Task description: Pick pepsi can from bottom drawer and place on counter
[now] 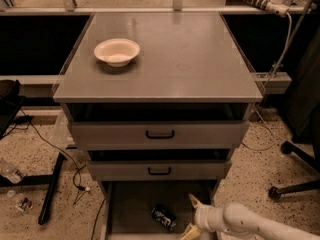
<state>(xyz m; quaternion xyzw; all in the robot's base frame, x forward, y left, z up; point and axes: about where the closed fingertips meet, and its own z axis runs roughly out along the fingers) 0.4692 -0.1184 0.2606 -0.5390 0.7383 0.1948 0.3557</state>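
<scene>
The pepsi can (164, 217) lies on its side on the floor of the open bottom drawer (131, 209), near the middle. My gripper (192, 216) is inside the drawer to the right of the can, fingers spread open, one fingertip (192, 200) up and one low at the frame's bottom edge. It holds nothing and is a little apart from the can. The counter (180, 59) is the wide grey cabinet top above.
A white bowl (117, 51) sits on the counter's left. The two upper drawers with black handles (160, 134) are slightly pulled out above the bottom one. Cables and a black bar (52, 189) lie on the floor left; a chair base (295, 184) stands right.
</scene>
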